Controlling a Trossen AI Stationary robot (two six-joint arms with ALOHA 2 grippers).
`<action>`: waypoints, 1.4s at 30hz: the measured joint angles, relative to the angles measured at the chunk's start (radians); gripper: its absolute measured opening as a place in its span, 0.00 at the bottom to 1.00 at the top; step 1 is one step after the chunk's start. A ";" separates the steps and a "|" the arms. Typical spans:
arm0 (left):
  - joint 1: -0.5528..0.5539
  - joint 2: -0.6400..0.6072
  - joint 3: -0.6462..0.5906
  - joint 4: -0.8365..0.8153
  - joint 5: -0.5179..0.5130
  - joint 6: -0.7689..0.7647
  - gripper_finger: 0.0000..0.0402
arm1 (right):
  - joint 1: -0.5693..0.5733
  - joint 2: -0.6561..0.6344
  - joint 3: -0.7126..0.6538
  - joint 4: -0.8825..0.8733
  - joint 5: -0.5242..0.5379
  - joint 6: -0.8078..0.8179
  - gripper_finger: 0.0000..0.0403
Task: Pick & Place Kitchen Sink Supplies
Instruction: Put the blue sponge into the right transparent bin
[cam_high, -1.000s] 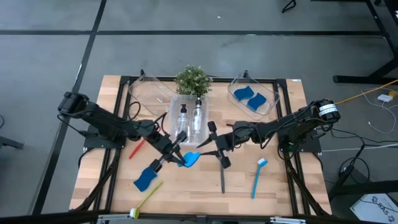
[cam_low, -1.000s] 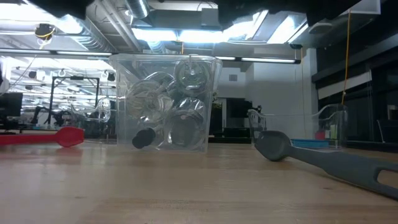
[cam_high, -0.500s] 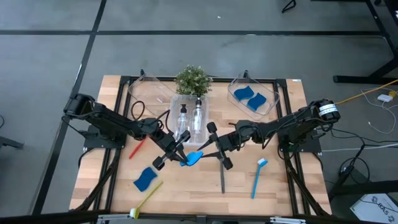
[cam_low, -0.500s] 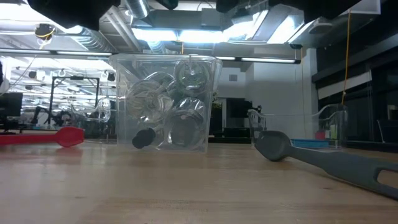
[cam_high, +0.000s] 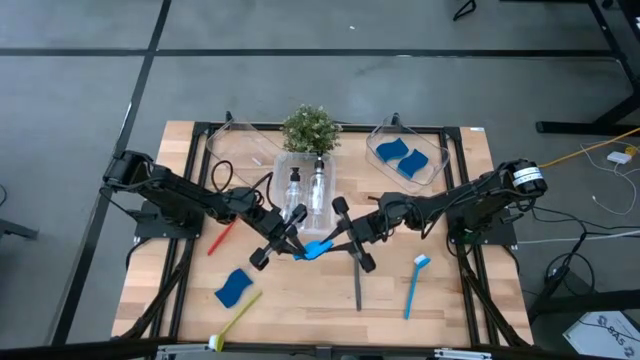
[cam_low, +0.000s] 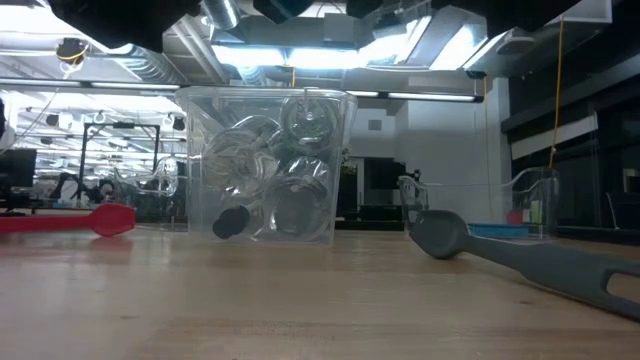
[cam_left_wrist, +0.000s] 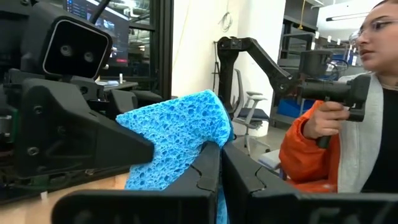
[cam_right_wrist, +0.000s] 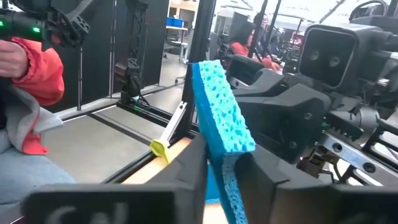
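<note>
The sponge (cam_high: 314, 248) hangs in the air above the middle of the table, just in front of the bottle bin (cam_high: 304, 190), and both grippers meet on it. The left gripper (cam_high: 292, 243) reaches it from the left side and the right gripper (cam_high: 334, 243) from the right side, so the sponge lies directly between the two, with its long axis roughly along the line from one arm to the other.

In the left wrist view the left fingers (cam_left_wrist: 205, 174) are pressed together on the lower edge of the sponge (cam_left_wrist: 177, 146), which stands up past them. In the right wrist view the sponge (cam_right_wrist: 221, 118) sits edge-on between the right fingers (cam_right_wrist: 193, 165); they seem closed on it, though I cannot be sure the grip is already firm.

This looks like a handover, and both arms are equally near. Both arms are stretched high and inward, wrists almost facing each other. The sponge bin (cam_high: 405, 158) with two sponges lies behind the right arm, so the right arm is probably the one to carry it there.
</note>
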 joint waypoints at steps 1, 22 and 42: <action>0.000 0.000 0.000 0.000 0.000 0.000 0.01 | 0.000 0.000 0.000 -0.001 -0.003 0.000 0.15; 0.004 0.000 0.000 -0.027 0.027 -0.105 0.15 | 0.001 0.000 0.000 -0.049 -0.006 0.082 0.02; 0.075 -0.130 0.001 -0.356 -0.013 -0.194 0.27 | -0.001 -0.008 -0.001 -0.168 0.114 0.267 0.02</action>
